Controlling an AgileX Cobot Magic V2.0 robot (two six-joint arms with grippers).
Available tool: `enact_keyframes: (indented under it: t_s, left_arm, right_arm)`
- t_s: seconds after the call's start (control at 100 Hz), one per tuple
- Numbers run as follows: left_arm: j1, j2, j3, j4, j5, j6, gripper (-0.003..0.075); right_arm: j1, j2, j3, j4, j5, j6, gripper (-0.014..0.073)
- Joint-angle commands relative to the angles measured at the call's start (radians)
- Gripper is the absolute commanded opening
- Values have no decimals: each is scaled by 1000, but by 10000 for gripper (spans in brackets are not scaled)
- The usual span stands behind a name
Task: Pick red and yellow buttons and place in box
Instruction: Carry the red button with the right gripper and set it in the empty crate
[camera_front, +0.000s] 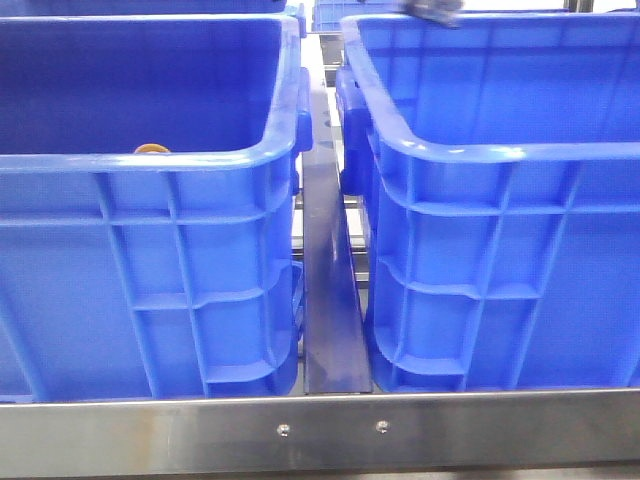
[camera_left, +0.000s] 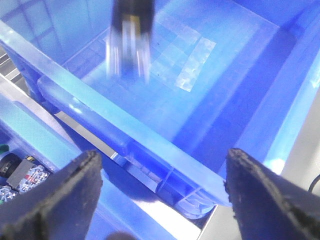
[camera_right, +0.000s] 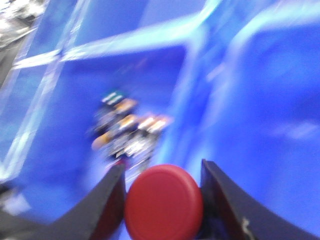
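Observation:
My right gripper (camera_right: 162, 175) is shut on the red button (camera_right: 163, 202), whose domed cap fills the gap between the fingers. Below it, blurred, a pile of small parts (camera_right: 127, 131) with orange caps lies in a blue box (camera_right: 60, 100). In the front view a yellow-orange cap (camera_front: 151, 149) peeks over the near rim of the left box (camera_front: 150, 260). A dark blurred piece shows above the right box (camera_front: 500, 250). My left gripper (camera_left: 162, 165) is open and empty above that box's rim (camera_left: 150, 135). A dark part with metal prongs falls blurred over its bare floor.
The two blue boxes stand side by side with a steel rail (camera_front: 330, 300) in the gap between them. A steel table edge (camera_front: 320, 430) runs along the front. Small parts (camera_left: 20, 170) show in the neighbouring box in the left wrist view.

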Motion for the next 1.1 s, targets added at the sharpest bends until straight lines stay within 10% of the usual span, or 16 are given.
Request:
enact_keyframes:
  t_s: [0.0, 0.36, 1.09]
  left_arm:
    - [-9, -33, -31, -8, -64, -3, 494]
    - [-9, -33, -31, -8, -64, -3, 494]
    - [-9, -33, -31, -10, -76, -3, 494]
  right_arm:
    - [-18, -38, -29, 30, -85, -98, 286]
    - [-6, 28, 104, 36, -556, -223, 286]
    - [-6, 383, -83, 105, -628, -223, 286]
